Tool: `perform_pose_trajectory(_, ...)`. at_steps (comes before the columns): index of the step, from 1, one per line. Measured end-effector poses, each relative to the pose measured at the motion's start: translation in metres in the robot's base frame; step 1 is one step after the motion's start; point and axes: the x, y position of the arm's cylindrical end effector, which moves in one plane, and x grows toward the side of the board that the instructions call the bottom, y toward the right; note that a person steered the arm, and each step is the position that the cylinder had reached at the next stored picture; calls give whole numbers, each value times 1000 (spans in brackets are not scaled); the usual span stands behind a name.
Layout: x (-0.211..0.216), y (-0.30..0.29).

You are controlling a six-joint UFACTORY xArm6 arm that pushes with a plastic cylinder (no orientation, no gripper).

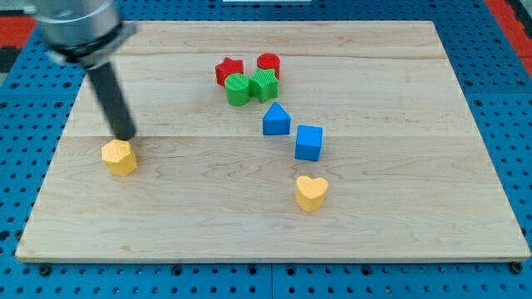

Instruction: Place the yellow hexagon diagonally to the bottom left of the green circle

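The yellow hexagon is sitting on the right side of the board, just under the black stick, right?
Not quite. The camera view shows the yellow hexagon on the left side of the board, not the right. It does sit just below my tip.

A robotics lab bench: wooden board (249, 224) on blue perforated base (499, 100) (pegboard-style holes).
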Motion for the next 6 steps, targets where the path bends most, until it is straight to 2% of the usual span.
perform_pose_trajectory(2, 41, -18)
perform_pose_trajectory(4, 25, -18)
perform_pose_trajectory(5, -12, 1)
perform_pose_trajectory(6, -1, 32)
